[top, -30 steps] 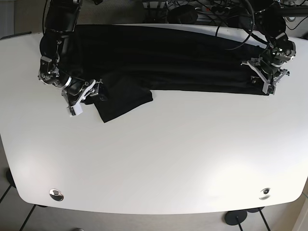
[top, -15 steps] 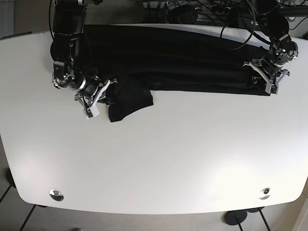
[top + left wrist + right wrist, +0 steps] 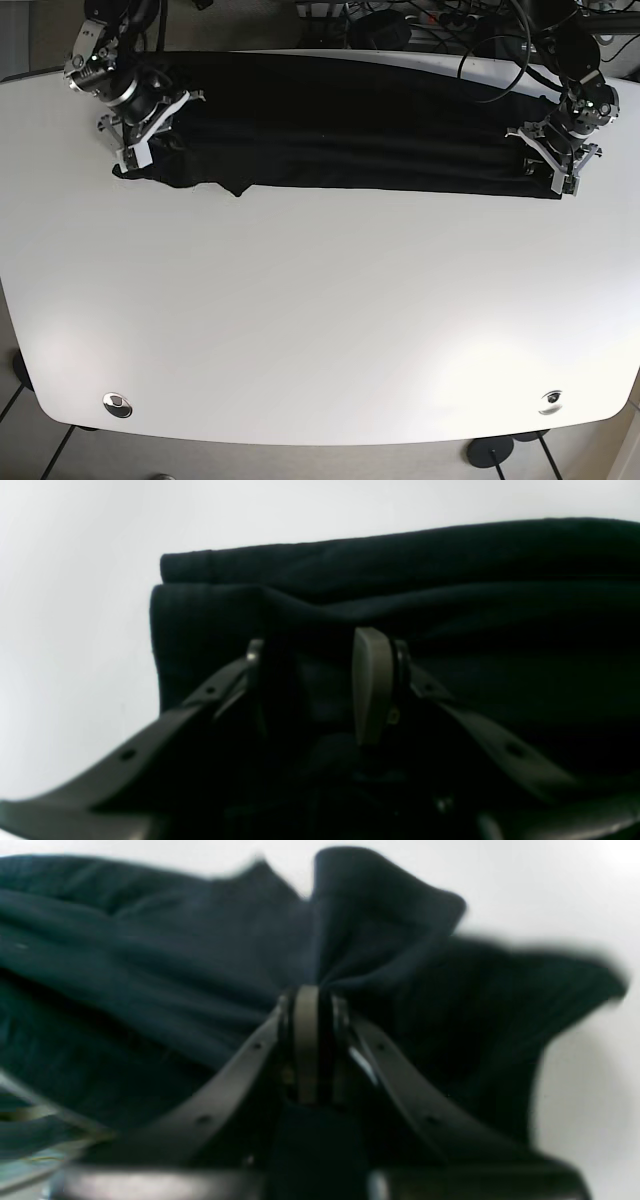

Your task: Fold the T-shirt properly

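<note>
The black T-shirt (image 3: 350, 120) lies as a long folded band across the far part of the white table (image 3: 320, 320). My right gripper (image 3: 128, 155) is at the band's left end. In the right wrist view this gripper (image 3: 307, 1005) is shut on a bunched pinch of the T-shirt (image 3: 150, 940). My left gripper (image 3: 562, 178) rests at the band's right end. In the left wrist view its fingers (image 3: 372, 690) stand apart, so the left gripper (image 3: 310, 680) is open, with the T-shirt's (image 3: 450, 580) layered edge under and between them.
Cables and dark equipment (image 3: 400, 20) crowd the space behind the table's far edge. Two round metal fittings (image 3: 117, 404) sit near the front corners. The table's bare white top stretches in front of the shirt.
My right gripper has moved up and to the left, dragging the flap of cloth that stuck out toward the front back into line with the band. The left arm has stayed put.
</note>
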